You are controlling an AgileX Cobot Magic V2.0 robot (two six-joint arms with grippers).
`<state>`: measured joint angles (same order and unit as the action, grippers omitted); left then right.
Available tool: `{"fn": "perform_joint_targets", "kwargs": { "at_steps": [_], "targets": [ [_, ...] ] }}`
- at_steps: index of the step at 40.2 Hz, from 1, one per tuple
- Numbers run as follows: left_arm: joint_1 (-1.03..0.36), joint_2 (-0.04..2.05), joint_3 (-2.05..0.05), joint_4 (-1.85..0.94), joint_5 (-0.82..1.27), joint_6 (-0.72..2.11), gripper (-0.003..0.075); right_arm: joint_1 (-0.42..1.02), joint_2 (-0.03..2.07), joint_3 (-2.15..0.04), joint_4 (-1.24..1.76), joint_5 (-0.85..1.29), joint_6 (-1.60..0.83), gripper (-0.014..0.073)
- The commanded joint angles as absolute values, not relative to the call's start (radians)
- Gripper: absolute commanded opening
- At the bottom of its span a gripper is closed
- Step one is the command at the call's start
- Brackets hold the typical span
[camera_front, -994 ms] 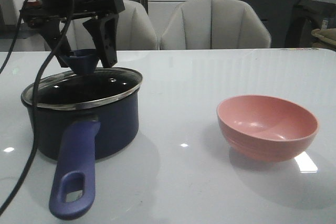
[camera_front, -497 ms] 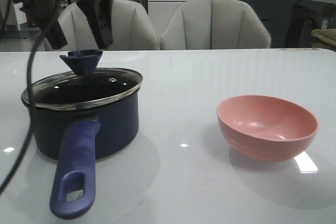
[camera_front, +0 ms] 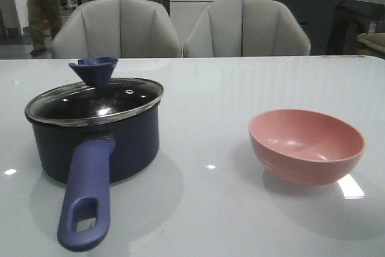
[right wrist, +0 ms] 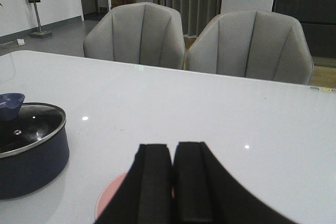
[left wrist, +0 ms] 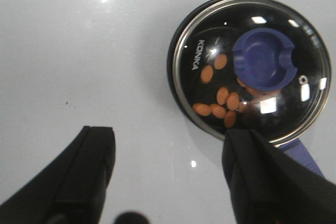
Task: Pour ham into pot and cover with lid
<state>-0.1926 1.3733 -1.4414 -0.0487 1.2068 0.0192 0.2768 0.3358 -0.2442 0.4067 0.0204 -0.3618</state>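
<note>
The dark navy pot point(camera_front: 96, 142) stands on the left of the table with its purple-blue handle point(camera_front: 86, 203) pointing toward the front edge. The glass lid point(camera_front: 95, 102) with its blue knob point(camera_front: 93, 69) sits on the pot. Through the lid point(left wrist: 252, 69) I see the ham point(left wrist: 220, 100) as orange chunks on the black bottom. My left gripper point(left wrist: 168, 153) is open, high above the table beside the pot point(left wrist: 176, 85), holding nothing. My right gripper point(right wrist: 173, 153) is shut and empty, above the pink bowl point(right wrist: 113, 198). Neither gripper shows in the front view.
The empty pink bowl point(camera_front: 307, 145) sits on the right of the white table point(camera_front: 210, 209). Two grey chairs point(camera_front: 180, 28) stand behind the far edge. A person point(camera_front: 43, 4) stands far back on the left.
The left gripper, open around the lid's knob a second ago, rose and left the front view. The lid stays on the pot.
</note>
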Motion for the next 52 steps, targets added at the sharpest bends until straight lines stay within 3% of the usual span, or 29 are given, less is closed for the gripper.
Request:
{"fn": "perform_joint_targets", "kwargs": {
  "at_steps": [1,30,35,42,52],
  "targets": [
    [-0.170,1.218,-1.362,-0.047,1.095,0.025,0.0439,0.278,0.339,-0.271,0.411,-0.061,-0.370,0.0152],
    [-0.163,0.308,-0.570,-0.050,0.505,0.025,0.0433,0.278,0.339,-0.271,0.411,-0.061,-0.370,0.0152],
    [-0.165,0.199,-0.462,-0.050,0.463,0.025,0.0363,0.278,0.339,-0.271,0.411,-0.061,-0.370,0.0152],
    [-0.165,0.115,-0.371,-0.050,0.405,0.025,0.0118,0.278,0.339,-0.271,0.411,-0.061,-0.370,0.0152],
    [-0.165,0.108,-0.367,-0.050,0.373,0.025,0.0114,0.278,0.339,-0.271,0.411,-0.061,-0.370,0.0152]
  ]
}}
